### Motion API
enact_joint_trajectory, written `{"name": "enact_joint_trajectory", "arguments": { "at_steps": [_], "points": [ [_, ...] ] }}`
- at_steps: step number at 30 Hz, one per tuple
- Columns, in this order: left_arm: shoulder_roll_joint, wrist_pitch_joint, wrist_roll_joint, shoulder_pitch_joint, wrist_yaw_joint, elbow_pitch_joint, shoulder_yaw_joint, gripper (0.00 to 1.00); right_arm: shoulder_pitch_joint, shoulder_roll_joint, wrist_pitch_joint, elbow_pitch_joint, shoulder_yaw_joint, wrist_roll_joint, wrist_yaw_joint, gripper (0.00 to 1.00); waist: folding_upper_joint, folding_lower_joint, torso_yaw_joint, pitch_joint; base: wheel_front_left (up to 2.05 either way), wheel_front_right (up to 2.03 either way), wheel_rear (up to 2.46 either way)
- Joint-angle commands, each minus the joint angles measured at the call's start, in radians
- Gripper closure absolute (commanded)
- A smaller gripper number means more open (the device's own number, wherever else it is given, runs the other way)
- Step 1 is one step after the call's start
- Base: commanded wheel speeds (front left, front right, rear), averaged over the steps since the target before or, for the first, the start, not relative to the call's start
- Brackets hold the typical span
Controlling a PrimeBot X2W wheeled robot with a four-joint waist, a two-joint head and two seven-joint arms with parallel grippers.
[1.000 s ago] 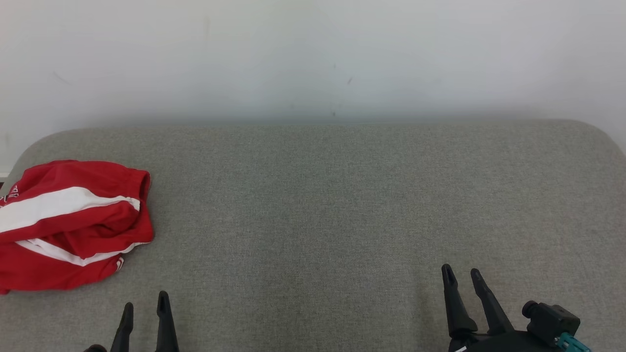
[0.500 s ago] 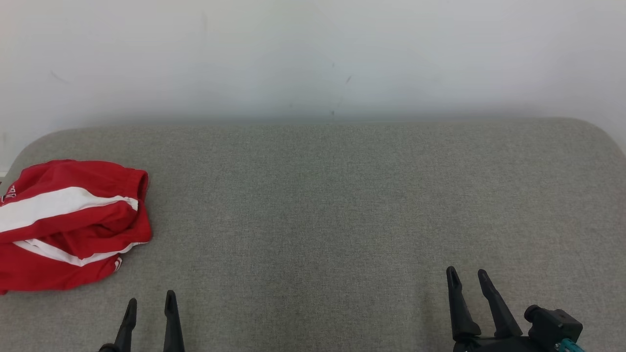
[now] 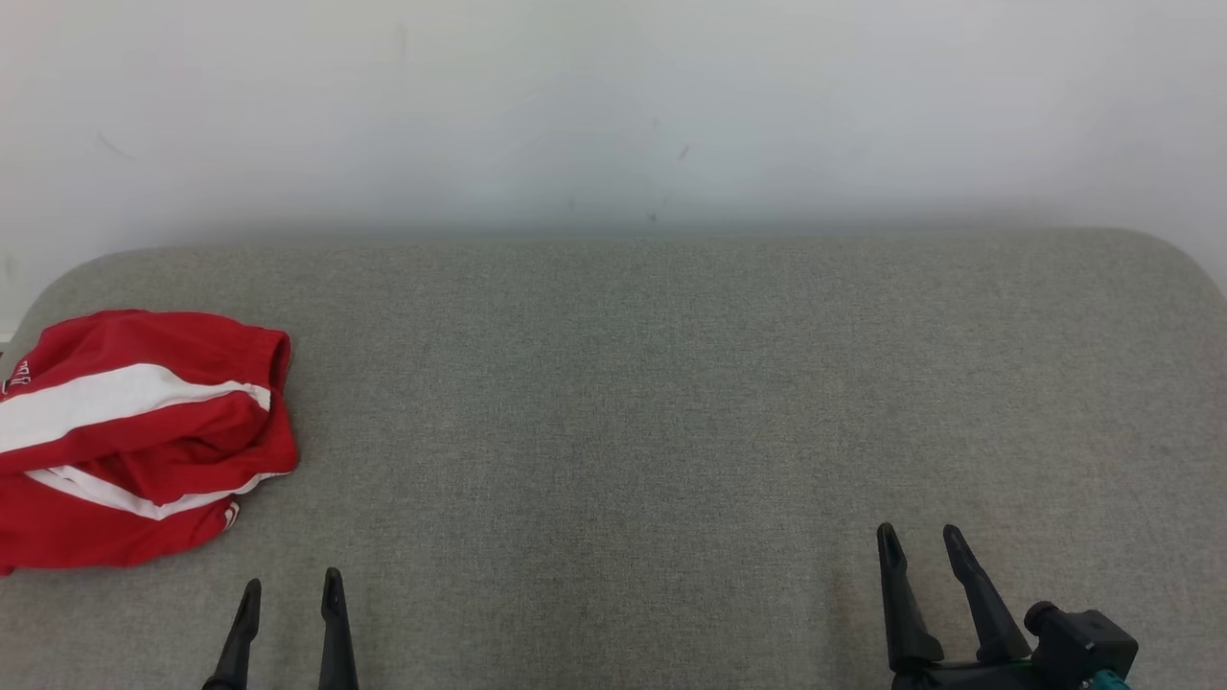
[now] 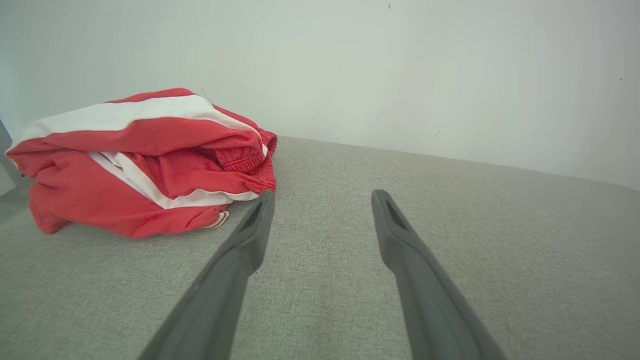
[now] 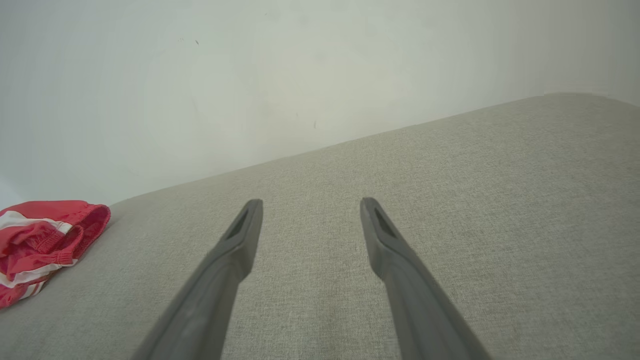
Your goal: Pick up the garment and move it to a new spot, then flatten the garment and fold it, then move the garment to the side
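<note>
The garment (image 3: 134,436) is a red piece with white stripes, lying bunched at the far left of the grey fabric surface (image 3: 623,402). It also fills the upper left of the left wrist view (image 4: 145,160) and sits small at the left edge of the right wrist view (image 5: 45,240). My left gripper (image 3: 290,585) stands open at the lower left, just below and right of the garment, not touching it. At the lower right my right gripper (image 3: 918,535) is open too, far from the garment, with nothing between its fingers.
A white wall (image 3: 613,105) runs along the back of the surface. The surface has rounded corners at far left and far right. Wide bare fabric stretches between the garment and my right gripper.
Both grippers have stayed almost in place in the head view. The garment lies as before; the picture has shifted a little.
</note>
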Motion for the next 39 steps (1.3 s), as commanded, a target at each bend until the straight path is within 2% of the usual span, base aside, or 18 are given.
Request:
{"name": "enact_joint_trajectory", "arguments": {
  "at_steps": [1,24,39],
  "points": [
    [-0.002,-0.01,0.03,-0.013,-0.002,0.0,0.003,0.0,0.009,0.0,-0.011,-0.003,-0.003,-0.024,-0.002,0.0,-0.0001,0.0,0.0,0.0,0.0,0.0,0.0],
    [-0.013,-0.047,0.192,-0.015,-0.02,0.015,0.019,0.0,0.02,0.001,-0.055,0.017,-0.02,-0.137,-0.002,0.0,-0.0001,0.0,0.001,0.006,0.0,0.0,0.0],
    [-0.014,-0.045,0.146,-0.014,-0.054,0.025,0.034,0.0,0.021,0.001,-0.052,0.027,-0.025,-0.098,-0.002,0.0,-0.0001,0.0,0.002,0.008,0.0,0.0,0.0]
  ]
}}
